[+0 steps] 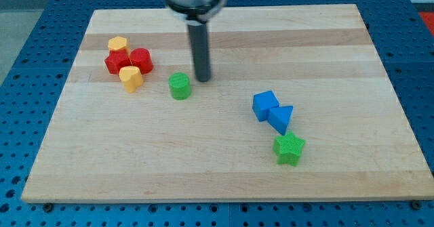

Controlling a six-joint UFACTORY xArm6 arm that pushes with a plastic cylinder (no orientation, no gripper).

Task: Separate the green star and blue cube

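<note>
The green star point(289, 149) lies at the view's lower right of the wooden board point(224, 166). The blue cube point(264, 105) sits up and to the left of it. A blue triangular block point(281, 118) lies between them, touching the cube and close above the star. My tip point(202, 78) rests on the board left of and above the blue cube, well away from it. It stands just right of and above a green cylinder point(180, 86).
At the view's upper left is a cluster: two red blocks point(116, 62) point(141, 59), a yellow block point(118, 44) above them and another yellow block point(131, 78) below. The board is ringed by a blue perforated table point(20, 85).
</note>
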